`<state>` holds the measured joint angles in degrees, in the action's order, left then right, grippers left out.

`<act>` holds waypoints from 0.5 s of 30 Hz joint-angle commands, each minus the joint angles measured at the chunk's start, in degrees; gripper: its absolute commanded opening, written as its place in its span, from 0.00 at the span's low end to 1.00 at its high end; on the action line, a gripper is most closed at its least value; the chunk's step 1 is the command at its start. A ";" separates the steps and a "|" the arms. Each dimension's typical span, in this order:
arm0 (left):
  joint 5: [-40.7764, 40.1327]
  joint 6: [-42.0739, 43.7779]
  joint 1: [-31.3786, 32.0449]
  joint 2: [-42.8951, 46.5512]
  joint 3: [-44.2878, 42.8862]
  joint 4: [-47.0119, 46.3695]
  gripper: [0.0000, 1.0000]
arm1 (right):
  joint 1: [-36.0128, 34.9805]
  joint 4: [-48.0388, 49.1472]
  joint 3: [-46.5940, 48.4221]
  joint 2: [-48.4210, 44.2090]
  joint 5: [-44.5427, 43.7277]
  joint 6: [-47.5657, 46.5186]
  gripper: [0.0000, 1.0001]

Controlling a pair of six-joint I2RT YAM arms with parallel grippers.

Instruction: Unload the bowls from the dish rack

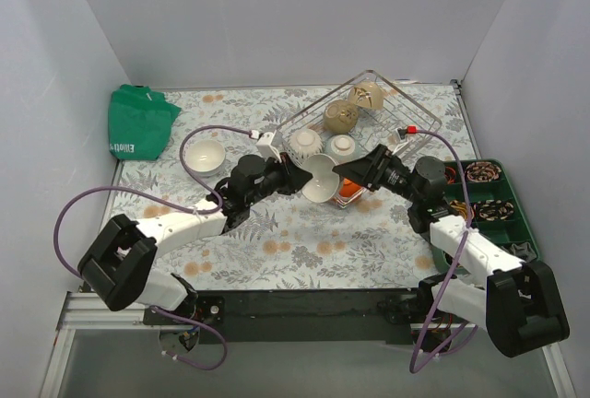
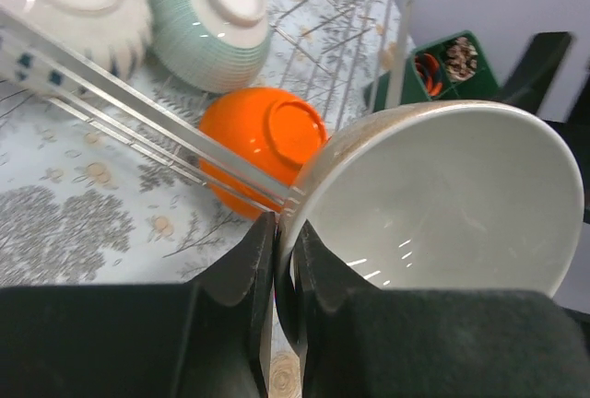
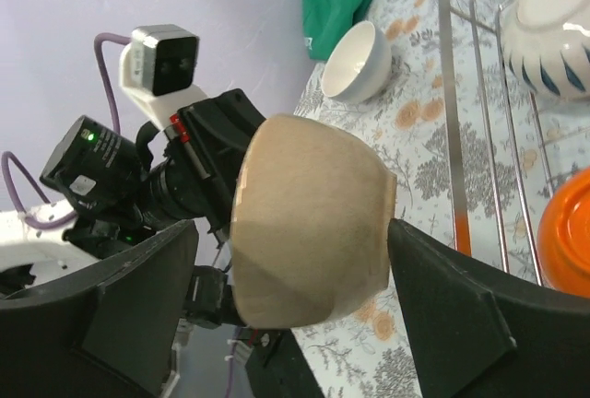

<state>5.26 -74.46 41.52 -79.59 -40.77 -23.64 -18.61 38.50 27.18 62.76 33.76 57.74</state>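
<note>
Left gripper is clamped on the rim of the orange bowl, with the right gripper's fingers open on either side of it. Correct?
No. The left wrist view shows the left gripper clamped on the rim of the beige bowl; the orange bowl lies apart, untouched. The right gripper does stand open around the beige bowl.

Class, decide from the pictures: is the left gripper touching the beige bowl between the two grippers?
Touching. The left wrist view shows the left gripper with its jaws pinched on the rim of the beige bowl.

Visible are 7 bowls [image 1: 206, 154], 1 dish rack [image 1: 410, 103], 1 green bag [image 1: 138, 122], 1 green tray [image 1: 486, 190] and 2 arms [image 1: 175, 225].
</note>
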 commanded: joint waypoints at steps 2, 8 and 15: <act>-9.29 -0.43 -0.91 8.21 -0.45 9.82 0.00 | 0.33 7.38 0.59 -2.38 2.80 -4.03 0.97; -16.75 -1.74 -1.17 13.49 0.87 22.39 0.00 | 0.33 3.08 1.30 -1.94 3.07 -9.91 0.99; -16.70 -4.20 -8.37 17.37 2.98 35.40 0.00 | 0.33 -11.50 4.72 -4.13 -2.10 -23.27 0.99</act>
<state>-10.15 -76.03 38.17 -64.71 -38.17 5.37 -18.44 34.48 27.79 60.93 35.14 44.31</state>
